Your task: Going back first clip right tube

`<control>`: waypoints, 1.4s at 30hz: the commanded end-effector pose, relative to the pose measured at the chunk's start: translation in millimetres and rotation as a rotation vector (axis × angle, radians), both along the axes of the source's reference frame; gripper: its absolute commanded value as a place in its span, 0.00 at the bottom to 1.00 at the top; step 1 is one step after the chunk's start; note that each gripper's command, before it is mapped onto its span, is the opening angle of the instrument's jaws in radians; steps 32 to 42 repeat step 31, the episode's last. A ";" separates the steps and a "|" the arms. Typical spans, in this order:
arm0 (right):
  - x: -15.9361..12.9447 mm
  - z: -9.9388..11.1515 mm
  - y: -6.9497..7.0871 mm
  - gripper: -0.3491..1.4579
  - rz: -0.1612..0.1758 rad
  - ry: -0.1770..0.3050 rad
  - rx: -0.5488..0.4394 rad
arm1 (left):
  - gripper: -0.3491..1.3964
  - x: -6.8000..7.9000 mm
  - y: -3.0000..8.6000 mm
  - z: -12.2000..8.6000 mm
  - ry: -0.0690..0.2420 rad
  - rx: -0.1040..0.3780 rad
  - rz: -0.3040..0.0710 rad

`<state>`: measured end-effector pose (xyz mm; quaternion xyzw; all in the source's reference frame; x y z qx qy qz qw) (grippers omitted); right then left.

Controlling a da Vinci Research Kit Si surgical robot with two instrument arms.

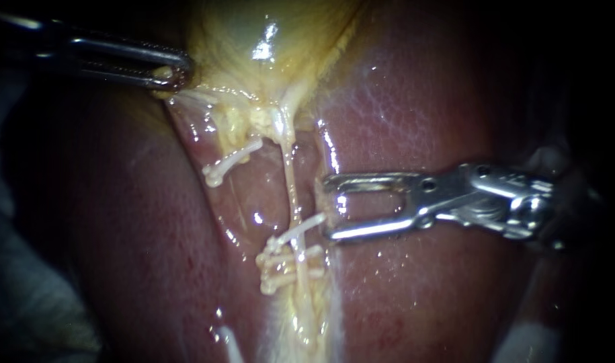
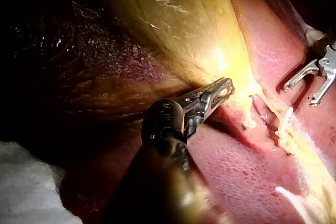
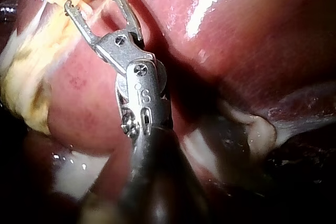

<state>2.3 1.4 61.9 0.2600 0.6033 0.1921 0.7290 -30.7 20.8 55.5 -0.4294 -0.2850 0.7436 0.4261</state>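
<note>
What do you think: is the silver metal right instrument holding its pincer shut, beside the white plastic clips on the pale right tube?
No: the silver metal right instrument holds its pincer open, empty, beside the white plastic clips on the pale right tube. The endoscope view shows the gap.

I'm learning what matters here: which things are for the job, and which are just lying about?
For the job: silver right instrument, jaws open and empty; thin pale right tube; white plastic clips across it; silver left instrument gripping yellow gallbladder.
Just lying about: shiny red-brown liver; white cloth; lone white clip further left.
</note>
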 end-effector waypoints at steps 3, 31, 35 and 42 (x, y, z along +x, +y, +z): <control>-1.6 -1.2 0.7 0.47 -0.032 -0.059 -0.063 | 0.00 0.0 0.0 0.0 0.000 0.000 0.000; -2.7 -2.3 0.8 0.47 -0.094 -0.124 -0.153 | 0.00 -3.7 -0.8 4.8 -0.004 -0.004 0.023; -2.7 -2.3 0.8 0.47 -0.094 -0.124 -0.153 | 0.00 -3.7 -0.8 4.8 -0.004 -0.004 0.023; -2.7 -2.3 0.8 0.47 -0.094 -0.124 -0.153 | 0.00 -3.7 -0.8 4.8 -0.004 -0.004 0.023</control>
